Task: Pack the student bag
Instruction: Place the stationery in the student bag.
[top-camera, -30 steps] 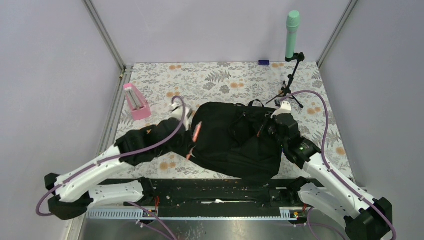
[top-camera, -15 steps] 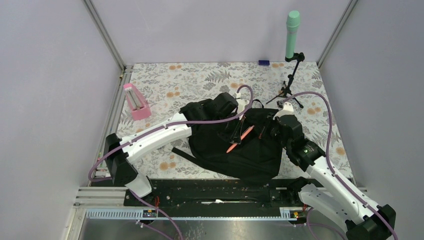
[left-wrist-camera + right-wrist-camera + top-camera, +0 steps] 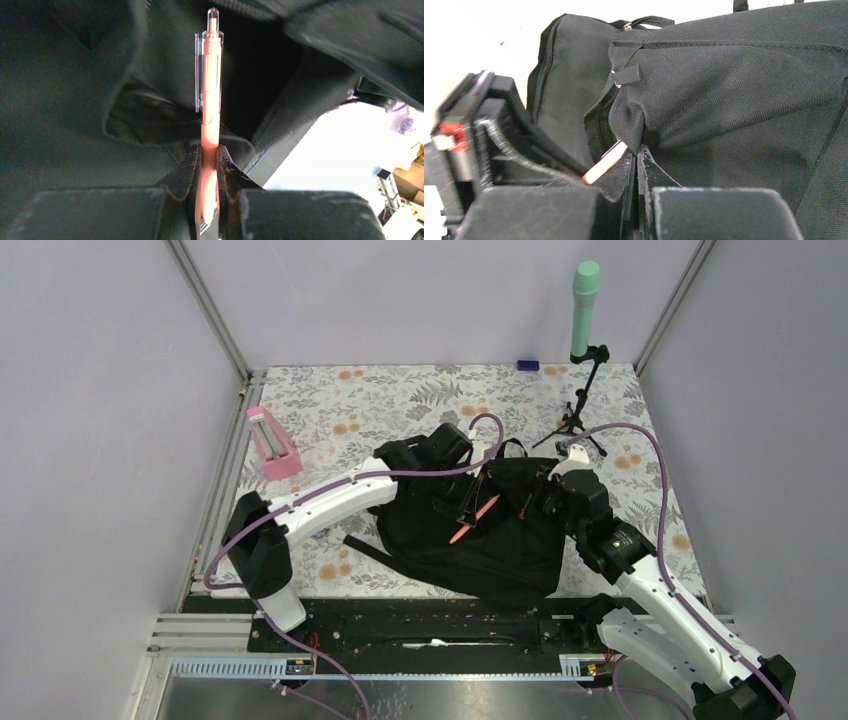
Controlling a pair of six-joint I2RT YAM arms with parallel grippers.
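Mid-table: large black soft fabric backpack (image 3: 500, 545) on floral-patterned table (image 3: 400, 400), right beneath both grippers. Left gripper (image 3: 210, 155) nearly closed, pinching slim orange plastic clip pen (image 3: 210, 100) over dark backpack opening. Right gripper (image 3: 637, 156) pressed together, nipping fold of backpack fabric.

A floral-patterned cloth (image 3: 400, 400) formed the work surface. A pink wedge-shaped stand (image 3: 270, 443) stood upright near its left edge, well apart from a black tripod (image 3: 580, 410) at the back right, which carried an upright teal cylinder (image 3: 584, 310). A small blue block (image 3: 528, 366) lay at the back edge, near the tripod.
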